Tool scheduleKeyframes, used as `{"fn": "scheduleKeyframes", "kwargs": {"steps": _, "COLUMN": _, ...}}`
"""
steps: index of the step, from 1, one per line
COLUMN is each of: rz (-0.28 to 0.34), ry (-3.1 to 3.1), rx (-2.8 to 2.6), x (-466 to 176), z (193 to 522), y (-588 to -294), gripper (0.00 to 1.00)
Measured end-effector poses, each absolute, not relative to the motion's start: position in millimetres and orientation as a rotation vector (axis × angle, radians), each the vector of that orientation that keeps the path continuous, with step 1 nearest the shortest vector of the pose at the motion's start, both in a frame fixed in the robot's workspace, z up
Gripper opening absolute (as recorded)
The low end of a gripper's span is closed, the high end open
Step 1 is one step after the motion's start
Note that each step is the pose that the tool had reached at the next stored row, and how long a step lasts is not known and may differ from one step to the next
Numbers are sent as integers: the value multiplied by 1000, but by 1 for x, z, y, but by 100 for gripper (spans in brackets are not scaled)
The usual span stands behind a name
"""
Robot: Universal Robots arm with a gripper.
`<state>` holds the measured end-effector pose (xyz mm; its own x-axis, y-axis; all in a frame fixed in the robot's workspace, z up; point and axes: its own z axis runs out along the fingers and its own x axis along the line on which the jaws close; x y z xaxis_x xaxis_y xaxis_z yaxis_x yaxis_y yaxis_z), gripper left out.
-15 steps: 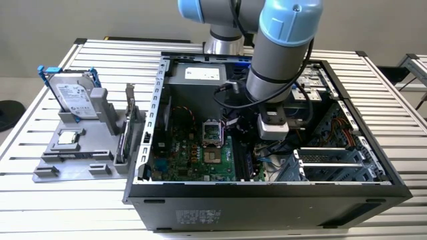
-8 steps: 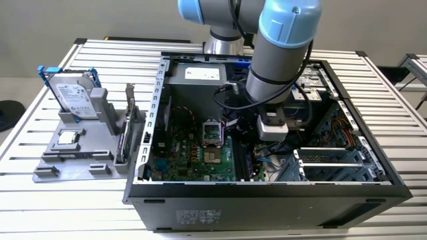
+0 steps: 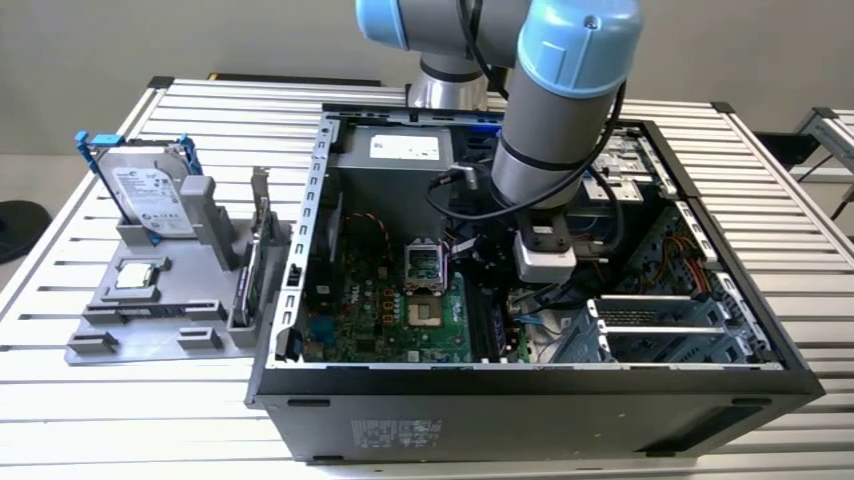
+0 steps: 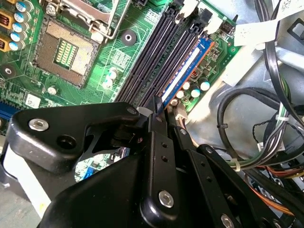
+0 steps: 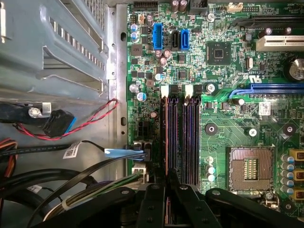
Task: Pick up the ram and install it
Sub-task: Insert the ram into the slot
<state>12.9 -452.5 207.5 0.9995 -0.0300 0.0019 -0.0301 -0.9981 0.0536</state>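
Open computer case [image 3: 561, 385] on slatted table [image 3: 80, 420]; arm reaches inside over motherboard [image 5: 228, 114]. Gripper [image 4: 159, 111] fingers pressed together, pinching ram [image 4: 187, 69] on near end, stick standing edge-on in outermost memory slot, beside empty slots [image 4: 152, 61]. Ram likely light, stiff, thin, fragile: hold by long edges, not chips. Parts tray [image 3: 160, 300] holds hard drive [image 3: 144, 190].
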Motion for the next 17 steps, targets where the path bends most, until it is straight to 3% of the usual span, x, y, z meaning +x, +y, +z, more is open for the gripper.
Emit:
{"fn": "scheduleKeyframes", "kwargs": {"steps": 12, "rz": 2, "ry": -46, "rx": 3088, "x": 13, "z": 207, "y": -453, "gripper": 0}}
{"fn": "scheduleKeyframes", "kwargs": {"steps": 13, "rz": 1, "ry": -47, "rx": 3087, "x": 13, "z": 208, "y": -453, "gripper": 100}}
{"fn": "scheduleKeyframes", "kwargs": {"steps": 17, "rz": 1, "ry": -47, "rx": 3088, "x": 13, "z": 207, "y": -453, "gripper": 100}}
